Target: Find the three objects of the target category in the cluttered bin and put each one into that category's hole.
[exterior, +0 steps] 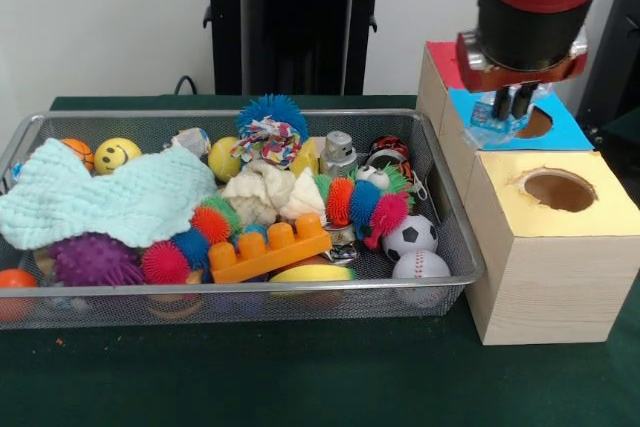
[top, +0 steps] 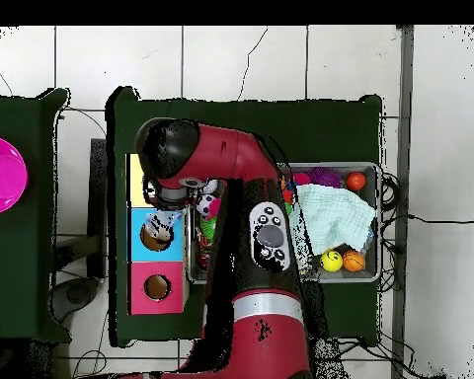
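Note:
My gripper (exterior: 510, 107) hangs over the blue-topped box (exterior: 565, 135), right beside its round hole (exterior: 537, 124). Its fingers are close together on a crumpled clear plastic object (exterior: 495, 127) that hangs in the air by the hole. In the overhead view the same clear object (top: 160, 227) hangs over the blue box (top: 139, 237), under the arm's wrist. The wire mesh bin (exterior: 250, 289) to the left holds a mint cloth (exterior: 120, 197), a smiley ball (exterior: 117, 154), an orange block (exterior: 270, 247), a soccer ball (exterior: 410, 237), a baseball (exterior: 420, 265) and several spiky toys.
A yellow-topped box (exterior: 600, 215) with an open hole (exterior: 560, 190) stands nearest, and a red-topped box (exterior: 445, 62) stands behind the blue one. Overhead, the red box's hole (top: 157, 287) shows uncovered. A pink bowl (top: 2, 176) sits on a separate table at the left.

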Tool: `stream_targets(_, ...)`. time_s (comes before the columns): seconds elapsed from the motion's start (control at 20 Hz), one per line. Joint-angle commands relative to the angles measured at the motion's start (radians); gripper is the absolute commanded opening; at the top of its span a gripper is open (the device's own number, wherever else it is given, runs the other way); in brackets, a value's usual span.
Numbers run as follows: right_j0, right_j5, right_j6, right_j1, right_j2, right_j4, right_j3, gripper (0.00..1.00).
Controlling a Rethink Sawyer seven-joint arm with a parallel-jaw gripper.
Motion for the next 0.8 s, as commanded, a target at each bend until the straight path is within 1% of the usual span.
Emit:
stream_targets(0.05,0.028,-0.016,0.34,0.012,0.003,0.056,0.104,0.0)
stream_targets(0.25,0.061,0.002,0.364,0.001,-0.009,0.083,0.115,0.0)
stream_targets(0.3,0.066,0.003,0.362,-0.005,-0.011,0.087,0.128,0.0)
stream_targets(0.4,0.081,-0.014,0.354,-0.007,-0.019,0.084,0.16,0.0)
stream_targets(0.55,0.096,-0.099,0.338,-0.015,-0.029,0.075,0.231,0.0)
stream_targets(0.6,0.097,-0.113,0.332,-0.017,-0.029,0.074,0.25,0.0)
stream_targets(0.7,0.093,-0.116,0.303,-0.021,-0.016,0.077,0.285,0.0)
stream_targets(0.8,0.099,-0.116,0.303,-0.024,-0.016,0.078,0.306,0.0)
